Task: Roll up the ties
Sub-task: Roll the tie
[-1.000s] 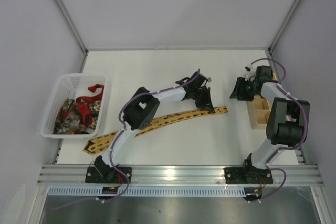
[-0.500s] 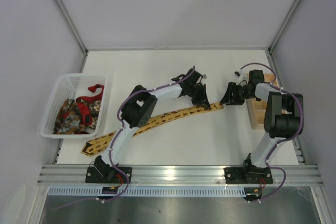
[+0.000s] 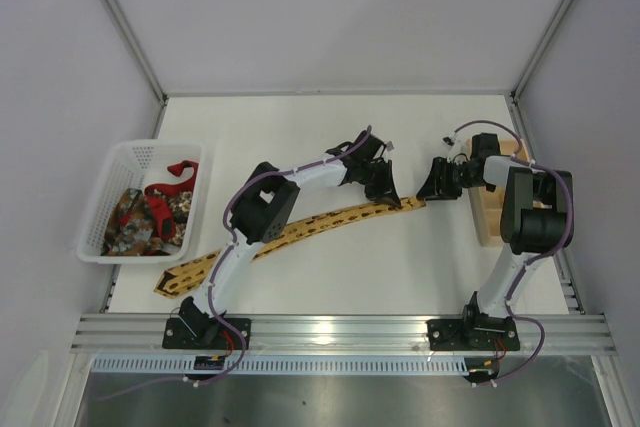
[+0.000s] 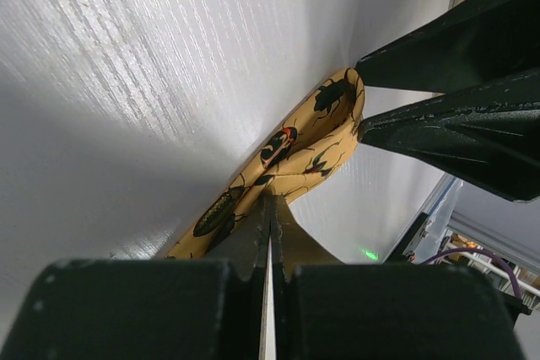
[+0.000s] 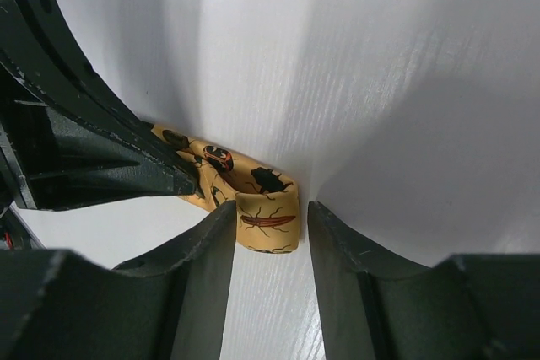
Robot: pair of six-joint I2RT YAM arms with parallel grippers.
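Observation:
A yellow tie (image 3: 300, 229) with beetle marks lies slantwise across the table, its narrow end folded over at the right. My left gripper (image 3: 388, 197) is shut on the tie just behind that fold, and in the left wrist view the shut tips (image 4: 272, 200) sit on the fabric (image 4: 295, 153). My right gripper (image 3: 430, 187) stands open astride the folded end (image 5: 268, 208). Its left finger (image 5: 211, 233) touches the fold, while a small gap remains at the right finger (image 5: 337, 242). A red tie (image 3: 177, 171) and a dark patterned tie (image 3: 135, 222) lie in the basket.
A white mesh basket (image 3: 110, 182) stands at the left edge of the table. A wooden compartment box (image 3: 492, 219) sits at the right, just behind my right arm. The tie's wide end (image 3: 175, 280) lies near the front left rail.
My right gripper has moved left from the wooden box to the tie's folded end, and its jaws have narrowed. My left gripper has shifted slightly back and left, taking the tie's end with it.

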